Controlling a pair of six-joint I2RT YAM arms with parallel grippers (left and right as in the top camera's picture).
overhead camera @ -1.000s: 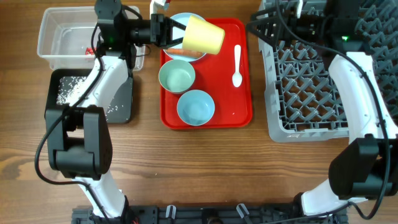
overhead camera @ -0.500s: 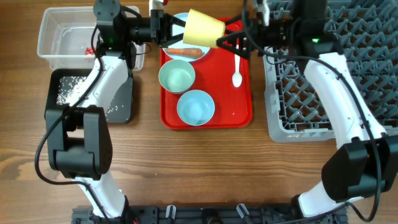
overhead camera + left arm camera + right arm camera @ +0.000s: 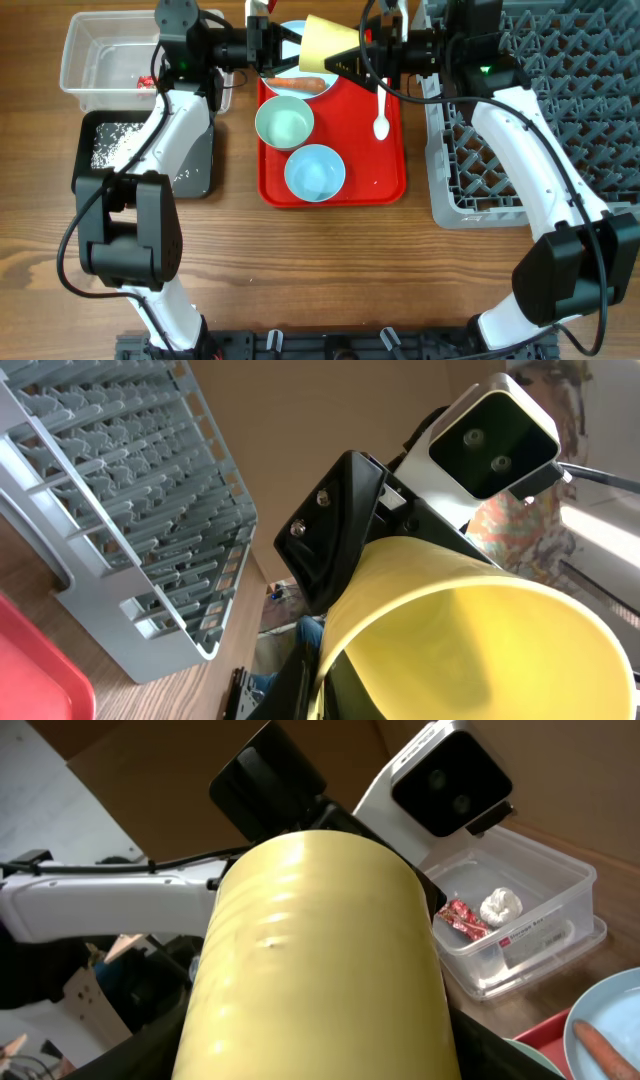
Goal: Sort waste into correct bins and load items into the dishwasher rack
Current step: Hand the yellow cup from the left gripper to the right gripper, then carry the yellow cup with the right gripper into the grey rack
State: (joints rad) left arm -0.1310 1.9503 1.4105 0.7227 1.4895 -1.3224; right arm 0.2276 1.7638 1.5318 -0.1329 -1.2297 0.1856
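I hold the small yellow plastic cup [image 3: 330,45] in the air on its side, above the far end of the flat red serving tray [image 3: 395,150]. It hangs over the pale blue round plate [image 3: 290,93] that carries the orange carrot [image 3: 300,83]. My left hand [image 3: 288,47] is clamped on the cup's rim with the mouth toward my left wrist, so the closed base points across to my right hand [image 3: 358,60]. That hand sets a finger on either side of the base end. In the right wrist view the cup's wall fills the gap, and I cannot tell whether the fingers press or merely flank it.

I judge this a hand-over, because the large grey plastic peg rack [image 3: 520,140] stands on my right side of the table [image 3: 330,260], where my right arm is the nearer.

The cup is smooth, thin-walled, tapered and faintly ringed, so it is probably light and slippery at its narrow end. The rack is a rigid moulded grid of upright pegs. In the deep clear plastic tub [image 3: 570,880] a crinkly red-and-white wrapper [image 3: 462,917] lies just beside the crumpled white tissue [image 3: 500,907].
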